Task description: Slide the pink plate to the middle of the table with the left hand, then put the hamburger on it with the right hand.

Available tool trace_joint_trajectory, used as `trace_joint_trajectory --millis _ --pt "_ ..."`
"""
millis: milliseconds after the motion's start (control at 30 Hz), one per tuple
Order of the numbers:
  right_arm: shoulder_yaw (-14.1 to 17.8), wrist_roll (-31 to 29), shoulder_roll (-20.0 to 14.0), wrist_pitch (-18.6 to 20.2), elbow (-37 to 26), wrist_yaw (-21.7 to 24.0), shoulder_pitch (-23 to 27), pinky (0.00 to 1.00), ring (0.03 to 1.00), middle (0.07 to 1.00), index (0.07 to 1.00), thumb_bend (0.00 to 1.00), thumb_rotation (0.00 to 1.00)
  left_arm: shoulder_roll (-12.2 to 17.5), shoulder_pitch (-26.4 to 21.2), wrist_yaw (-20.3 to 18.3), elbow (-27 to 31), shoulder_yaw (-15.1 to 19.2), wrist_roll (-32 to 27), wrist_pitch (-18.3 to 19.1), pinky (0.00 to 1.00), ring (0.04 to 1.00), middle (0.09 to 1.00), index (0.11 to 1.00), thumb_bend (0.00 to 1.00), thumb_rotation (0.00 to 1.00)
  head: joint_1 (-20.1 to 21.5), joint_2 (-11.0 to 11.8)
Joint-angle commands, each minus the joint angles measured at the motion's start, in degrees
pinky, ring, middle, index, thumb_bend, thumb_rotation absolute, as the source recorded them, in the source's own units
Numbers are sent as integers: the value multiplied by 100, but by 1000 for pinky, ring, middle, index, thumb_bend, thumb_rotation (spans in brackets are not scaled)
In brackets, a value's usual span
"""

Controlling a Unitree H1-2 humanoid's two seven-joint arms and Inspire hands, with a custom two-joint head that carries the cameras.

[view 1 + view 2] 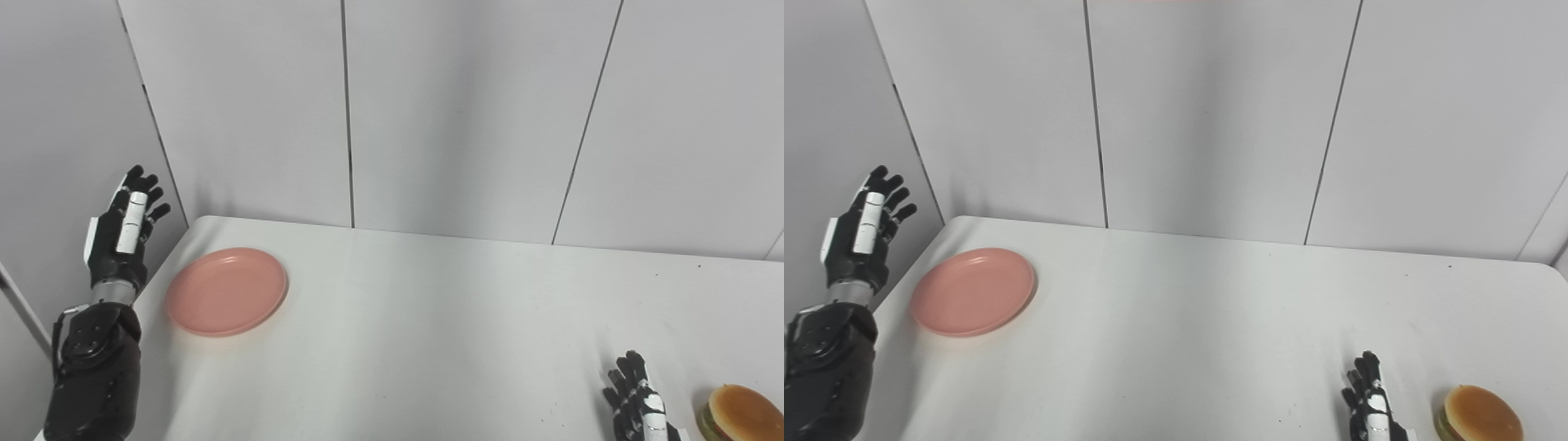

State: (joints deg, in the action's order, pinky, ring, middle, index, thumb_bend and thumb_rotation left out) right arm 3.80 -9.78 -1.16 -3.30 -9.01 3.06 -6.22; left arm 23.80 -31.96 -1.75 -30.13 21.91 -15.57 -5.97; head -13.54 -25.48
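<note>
Left eye view: the left hand [122, 229] is raised beyond the table's [429, 318] left edge, fingers spread, holding nothing. The pink plate [226, 291] lies flat near the far-left corner, close to that edge. Wide bare tabletop runs from it toward the middle.

Right eye view: the right hand [1369, 401] sits low at the near edge, fingers apart and empty, just beside the hamburger [1479, 413] but not touching it. The hamburger rests near the table's right-front corner.
</note>
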Motion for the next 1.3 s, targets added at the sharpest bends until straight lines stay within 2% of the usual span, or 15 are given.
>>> trace_joint_trajectory --millis 0,133,300,467,600,767,900,1067,1267 --pt "-2 -1 34 -121 295 16 -246 1000 996 1000 989 795 1000 285 -354 -86 -131 55 -73 -250 828 908 908 908 850 750 8 -9" --pt "-20 18 34 -104 231 16 -282 1000 991 1000 984 791 1000 287 -363 -100 -465 105 -186 -278 831 905 897 907 834 746 46 -50" --pt "-30 75 45 -96 193 -12 -311 1000 982 999 976 800 1000 196 -277 -103 -771 103 -217 -297 771 886 888 895 808 756 83 -61" --pt "-16 57 52 -79 181 -12 -316 999 980 996 971 813 1000 -7 -267 -113 -1167 180 -391 -393 800 880 879 895 783 732 120 -30" --pt "-12 62 54 -55 154 -11 -327 1000 982 999 975 806 1000 -137 -262 -137 -1405 147 -445 -503 838 912 909 920 768 748 115 -31" --pt "-21 155 65 -71 124 -56 -345 992 979 996 972 799 1000 -198 -265 -158 -1543 72 -418 -506 870 921 914 931 772 753 204 -83" --pt "-35 136 67 -29 67 -57 -375 1000 976 998 977 811 1000 -251 -251 -231 -1593 13 -434 -527 832 923 916 935 801 709 234 -91" --pt "-47 135 74 -14 12 -48 -412 1000 977 998 976 806 1000 -208 -215 -251 -1695 -237 -214 -554 825 919 907 937 857 719 239 -128" --pt "-61 166 89 -7 5 -64 -400 1000 970 995 975 819 1000 -262 -139 -393 -1574 -344 -279 -536 809 892 885 932 849 704 260 -159"
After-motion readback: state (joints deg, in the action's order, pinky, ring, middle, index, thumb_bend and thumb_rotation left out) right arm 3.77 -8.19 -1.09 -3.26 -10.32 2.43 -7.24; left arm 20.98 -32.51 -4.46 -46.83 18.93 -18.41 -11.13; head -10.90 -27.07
